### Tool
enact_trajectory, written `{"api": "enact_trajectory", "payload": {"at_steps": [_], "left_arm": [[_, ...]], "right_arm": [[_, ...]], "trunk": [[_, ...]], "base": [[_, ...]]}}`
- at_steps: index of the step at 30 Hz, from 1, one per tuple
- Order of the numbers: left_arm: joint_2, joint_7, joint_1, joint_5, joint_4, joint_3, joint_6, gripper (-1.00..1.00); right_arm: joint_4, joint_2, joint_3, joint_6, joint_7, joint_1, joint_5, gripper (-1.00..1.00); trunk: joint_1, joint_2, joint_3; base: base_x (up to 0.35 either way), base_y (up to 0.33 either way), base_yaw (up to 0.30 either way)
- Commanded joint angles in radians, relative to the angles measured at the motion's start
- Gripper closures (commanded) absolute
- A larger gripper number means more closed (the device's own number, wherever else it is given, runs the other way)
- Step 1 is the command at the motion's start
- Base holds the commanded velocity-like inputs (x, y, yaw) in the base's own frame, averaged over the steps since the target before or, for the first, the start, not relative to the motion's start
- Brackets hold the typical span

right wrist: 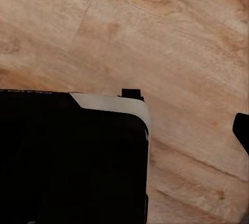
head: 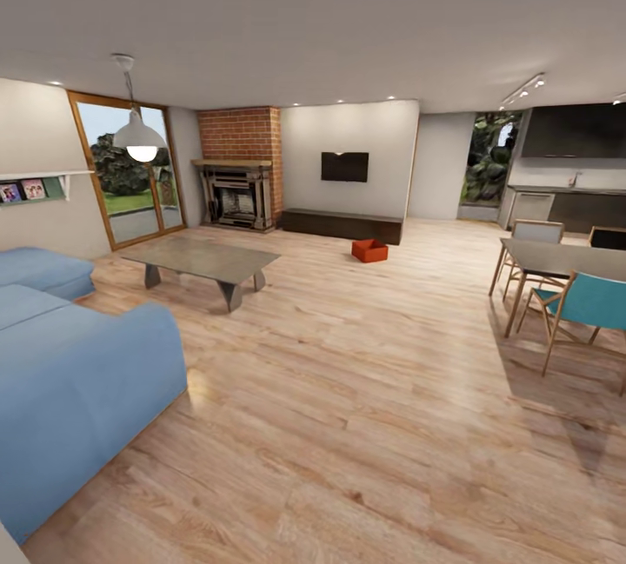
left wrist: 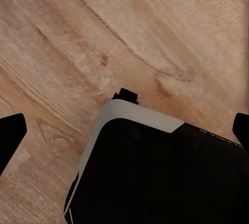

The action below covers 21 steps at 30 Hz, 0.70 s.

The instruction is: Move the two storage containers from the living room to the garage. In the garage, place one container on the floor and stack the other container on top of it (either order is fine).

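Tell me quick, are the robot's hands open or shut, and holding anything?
Left gripper: open, holding nothing, over the wood floor.
Right gripper: open; one fingertip shows, nothing seen held.

Light wood-plank floor (head: 365,390) is flanked by a blue sofa (head: 69,373), low grey table (head: 202,260), brick fireplace (head: 239,169), beige walls (head: 348,134).

In the living room, 1 storage container (head: 369,250) sits on the plank floor (head: 365,390) before the wall bench (head: 341,225), sofa (head: 78,355) left, dining table (head: 561,258) right.
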Motion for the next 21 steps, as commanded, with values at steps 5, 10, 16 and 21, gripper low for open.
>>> {"api": "enact_trajectory", "payload": {"at_steps": [5,10,16,21], "left_arm": [[0.0,0.001,-0.001,0.0,0.0,0.007,-0.002,-1.0],[-0.001,0.001,-0.001,0.0,0.0,0.007,-0.002,-1.0],[-0.001,0.001,-0.001,-0.002,0.0,0.006,-0.003,-1.0],[-0.002,0.001,-0.001,0.0,0.0,0.007,-0.003,-1.0]], "right_arm": [[0.003,0.0,0.005,-0.006,0.001,-0.001,0.0,-1.0],[0.003,-0.002,0.005,-0.006,0.001,-0.001,-0.001,-1.0],[0.003,0.0,0.005,-0.006,0.001,-0.001,0.0,-1.0],[0.003,0.0,0.005,-0.006,0.001,-0.002,0.0,-1.0]], "trunk": [[0.001,-0.002,-0.002],[0.001,-0.002,-0.002],[0.001,-0.002,-0.002],[0.001,-0.002,-0.002]], "base": [[0.324,0.0,0.0],[0.324,0.0,0.0],[0.324,0.0,0.0],[0.324,0.0,0.0]]}}
